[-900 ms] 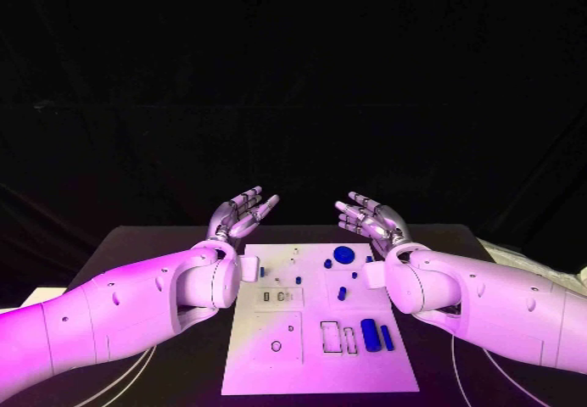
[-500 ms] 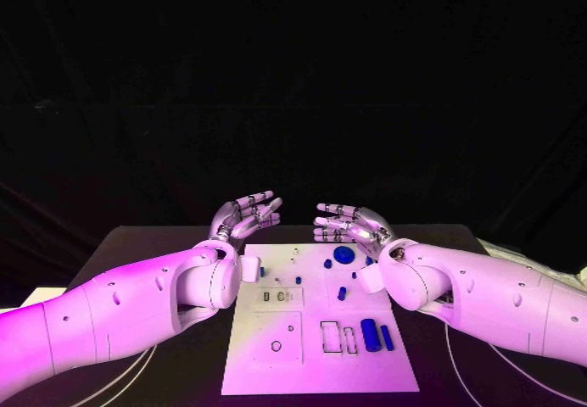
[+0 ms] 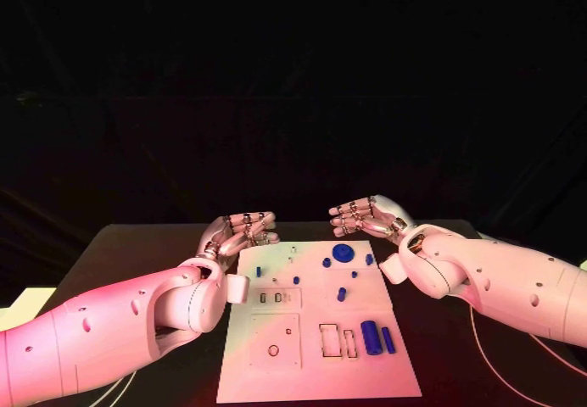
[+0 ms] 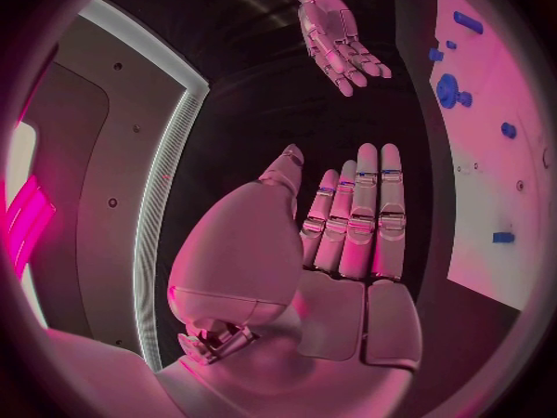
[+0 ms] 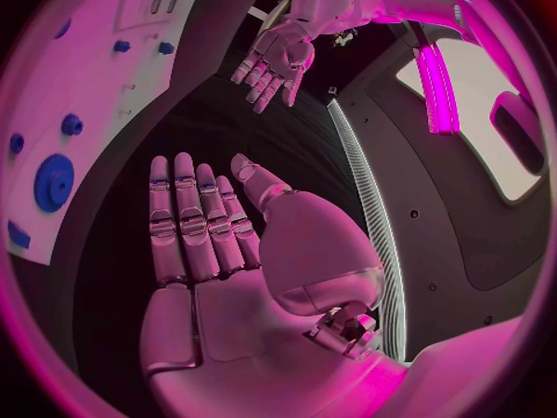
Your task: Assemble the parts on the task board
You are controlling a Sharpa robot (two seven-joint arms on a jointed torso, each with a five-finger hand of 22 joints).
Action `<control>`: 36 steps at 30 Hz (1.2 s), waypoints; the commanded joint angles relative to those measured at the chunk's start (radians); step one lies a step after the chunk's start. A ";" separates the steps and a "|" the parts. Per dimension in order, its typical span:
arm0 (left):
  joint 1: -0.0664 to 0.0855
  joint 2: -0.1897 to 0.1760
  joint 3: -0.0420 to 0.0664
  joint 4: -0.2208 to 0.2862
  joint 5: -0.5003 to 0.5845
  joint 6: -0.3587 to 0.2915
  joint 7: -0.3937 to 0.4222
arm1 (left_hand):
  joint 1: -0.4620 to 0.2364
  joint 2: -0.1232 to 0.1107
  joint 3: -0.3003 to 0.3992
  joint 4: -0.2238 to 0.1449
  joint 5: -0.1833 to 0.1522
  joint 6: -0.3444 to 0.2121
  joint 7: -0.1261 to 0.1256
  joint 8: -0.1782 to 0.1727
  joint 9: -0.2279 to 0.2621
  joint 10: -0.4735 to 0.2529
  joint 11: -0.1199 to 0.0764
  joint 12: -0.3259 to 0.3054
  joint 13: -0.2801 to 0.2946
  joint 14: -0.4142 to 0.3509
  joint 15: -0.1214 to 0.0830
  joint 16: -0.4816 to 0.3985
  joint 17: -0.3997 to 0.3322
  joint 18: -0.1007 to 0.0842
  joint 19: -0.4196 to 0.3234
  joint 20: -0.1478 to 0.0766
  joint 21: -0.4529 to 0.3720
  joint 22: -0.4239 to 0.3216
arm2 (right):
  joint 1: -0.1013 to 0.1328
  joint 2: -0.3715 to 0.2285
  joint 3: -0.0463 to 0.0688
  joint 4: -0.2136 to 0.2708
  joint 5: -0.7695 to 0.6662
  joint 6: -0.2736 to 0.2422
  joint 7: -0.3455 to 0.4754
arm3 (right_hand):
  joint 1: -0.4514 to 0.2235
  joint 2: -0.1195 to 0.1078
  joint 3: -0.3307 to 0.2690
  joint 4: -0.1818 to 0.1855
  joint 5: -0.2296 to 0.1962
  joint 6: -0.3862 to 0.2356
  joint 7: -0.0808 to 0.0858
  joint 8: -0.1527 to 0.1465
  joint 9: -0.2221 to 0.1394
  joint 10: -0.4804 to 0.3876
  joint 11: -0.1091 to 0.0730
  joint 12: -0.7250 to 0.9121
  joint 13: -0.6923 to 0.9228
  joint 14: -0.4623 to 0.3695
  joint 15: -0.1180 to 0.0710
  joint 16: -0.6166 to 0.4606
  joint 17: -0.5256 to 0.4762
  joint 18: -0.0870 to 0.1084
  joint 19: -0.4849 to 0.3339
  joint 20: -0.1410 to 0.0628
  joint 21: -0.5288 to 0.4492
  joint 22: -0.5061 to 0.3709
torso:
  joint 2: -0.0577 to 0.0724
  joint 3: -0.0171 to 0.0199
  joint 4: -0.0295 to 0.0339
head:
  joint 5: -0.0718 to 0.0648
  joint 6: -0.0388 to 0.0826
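The white task board (image 3: 279,373) lies in the middle of the black table. Several blue parts sit on it: a round disc (image 3: 343,252) near the far edge, small pegs (image 3: 341,294) in the middle, two cylinders (image 3: 370,331) near the front right. My left hand (image 3: 245,229) hovers above the board's far left corner, fingers apart, holding nothing. My right hand (image 3: 365,217) hovers over the far right corner, also empty. In the left wrist view my left hand (image 4: 348,223) is flat with straight fingers, with the board (image 4: 493,186) and disc (image 4: 448,90) beside it. The right wrist view shows my right hand (image 5: 198,223) flat too.
Empty outlined slots (image 3: 332,339) are cut in the board's near half. Bare black table (image 3: 147,246) lies on both sides of the board. A thin cable (image 3: 489,373) trails on the table at the front right. Each wrist view shows the opposite hand (image 4: 337,37) (image 5: 277,65).
Both hands have closed partway from more open poses near the board's far edge. The right hand has swung inward. Nothing on the board moved.
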 commanded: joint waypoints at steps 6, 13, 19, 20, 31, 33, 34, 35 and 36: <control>0.002 -0.048 0.006 0.073 0.018 0.103 -0.025 | 0.005 0.013 -0.012 -0.010 0.000 0.043 -0.008 0.009 0.001 0.055 -0.015 0.001 0.008 0.067 -0.020 0.010 0.050 0.004 0.055 -0.019 0.020 0.005 | 0.035 -0.022 0.009 0.012 -0.410 -0.024 -0.148 | 0.046 -0.075 0.048 -0.030 -0.019 0.104 -0.019 0.001 0.004 0.122 -0.045 -0.015 0.004 0.219 -0.075 0.036 0.008 0.017 0.234 -0.097 0.208 0.097 | 0.049 0.0034 0.0104 | -0.010 0.016; 0.003 -0.076 0.008 0.149 0.022 0.137 -0.045 | 0.006 0.007 -0.017 -0.014 0.000 0.047 -0.009 0.006 0.001 0.061 -0.017 -0.004 0.009 0.075 -0.023 0.011 0.064 0.003 0.064 -0.023 0.023 0.007 | 0.051 -0.025 0.012 0.033 -0.752 0.023 -0.301 | 0.057 -0.117 0.029 -0.022 -0.027 0.134 -0.045 -0.001 0.003 0.169 -0.082 -0.017 0.004 0.433 -0.130 0.200 0.099 0.018 0.272 -0.152 0.416 0.227 | 0.076 0.0009 0.0241 | -0.022 0.017; 0.004 -0.090 0.012 0.197 0.037 0.144 -0.054 | 0.005 0.006 -0.020 -0.016 0.000 0.045 -0.008 0.002 0.000 0.056 -0.015 -0.010 0.008 0.072 -0.021 0.007 0.069 0.002 0.065 -0.023 0.023 0.007 | 0.058 -0.019 0.013 0.059 -1.005 0.068 -0.408 | 0.032 -0.134 0.032 -0.012 -0.026 0.148 -0.062 -0.003 0.003 0.151 -0.091 -0.022 0.003 0.433 -0.140 0.383 0.219 0.018 0.267 -0.158 0.533 0.303 | 0.098 0.0008 0.0276 | -0.028 0.023; 0.004 -0.091 0.013 0.202 0.038 0.144 -0.055 | 0.005 0.006 -0.021 -0.017 0.000 0.044 -0.007 0.001 0.000 0.055 -0.014 -0.012 0.007 0.071 -0.021 0.006 0.071 0.002 0.065 -0.023 0.023 0.007 | 0.058 -0.018 0.014 0.062 -1.036 0.074 -0.421 | 0.029 -0.139 0.032 -0.009 -0.026 0.149 -0.062 -0.003 0.003 0.133 -0.091 -0.019 0.004 0.429 -0.139 0.410 0.238 0.018 0.263 -0.157 0.549 0.314 | 0.100 0.0011 0.0279 | -0.028 0.024; 0.009 -0.105 0.022 0.237 0.042 0.147 -0.060 | 0.005 0.006 -0.022 -0.019 0.000 0.042 -0.005 -0.002 0.000 0.051 -0.012 -0.018 0.006 0.069 -0.020 0.004 0.076 0.002 0.065 -0.022 0.022 0.006 | 0.063 -0.001 0.014 0.075 -1.190 0.114 -0.480 | 0.029 -0.151 0.040 0.021 -0.031 0.152 -0.069 -0.004 0.002 0.096 -0.088 -0.009 0.006 0.403 -0.137 0.596 0.381 0.021 0.225 -0.150 0.678 0.400 | 0.125 0.0021 0.0326 | -0.030 0.033; 0.010 -0.107 0.023 0.240 0.042 0.147 -0.061 | 0.005 0.006 -0.022 -0.019 0.000 0.042 -0.005 -0.002 0.000 0.051 -0.012 -0.018 0.006 0.069 -0.020 0.004 0.076 0.002 0.065 -0.022 0.022 0.006 | 0.064 0.003 0.014 0.074 -1.200 0.116 -0.487 | 0.028 -0.151 0.043 0.028 -0.030 0.151 -0.069 -0.004 0.002 0.096 -0.087 -0.008 0.006 0.398 -0.137 0.627 0.412 0.019 0.223 -0.149 0.699 0.420 | 0.128 0.0022 0.0339 | -0.031 0.032; 0.011 -0.108 0.023 0.241 0.042 0.147 -0.061 | 0.005 0.006 -0.022 -0.019 0.000 0.042 -0.005 -0.002 0.000 0.051 -0.012 -0.018 0.006 0.069 -0.020 0.004 0.076 0.002 0.065 -0.022 0.022 0.006 | 0.065 0.004 0.014 0.073 -1.203 0.118 -0.491 | 0.029 -0.151 0.044 0.029 -0.030 0.152 -0.070 -0.003 0.003 0.097 -0.088 -0.007 0.006 0.398 -0.137 0.646 0.432 0.017 0.229 -0.149 0.715 0.439 | 0.130 0.0024 0.0345 | -0.032 0.032; 0.011 -0.109 0.023 0.243 0.042 0.147 -0.062 | 0.005 0.006 -0.022 -0.019 0.000 0.042 -0.005 -0.002 0.000 0.051 -0.012 -0.018 0.006 0.069 -0.020 0.004 0.076 0.002 0.065 -0.022 0.022 0.006 | 0.066 0.006 0.014 0.073 -1.206 0.120 -0.494 | 0.029 -0.151 0.047 0.032 -0.030 0.152 -0.071 -0.003 0.003 0.098 -0.089 -0.006 0.006 0.399 -0.137 0.670 0.458 0.013 0.236 -0.149 0.735 0.464 | 0.132 0.0024 0.0351 | -0.033 0.032; 0.011 -0.110 0.024 0.244 0.042 0.148 -0.062 | 0.005 0.006 -0.022 -0.019 0.000 0.042 -0.005 -0.002 0.000 0.051 -0.012 -0.018 0.006 0.069 -0.020 0.004 0.076 0.002 0.065 -0.022 0.022 0.006 | 0.066 0.007 0.014 0.072 -1.208 0.124 -0.496 | 0.029 -0.150 0.049 0.034 -0.029 0.153 -0.071 -0.003 0.003 0.101 -0.090 -0.005 0.006 0.401 -0.137 0.691 0.480 0.011 0.242 -0.149 0.751 0.483 | 0.133 0.0024 0.0355 | -0.033 0.032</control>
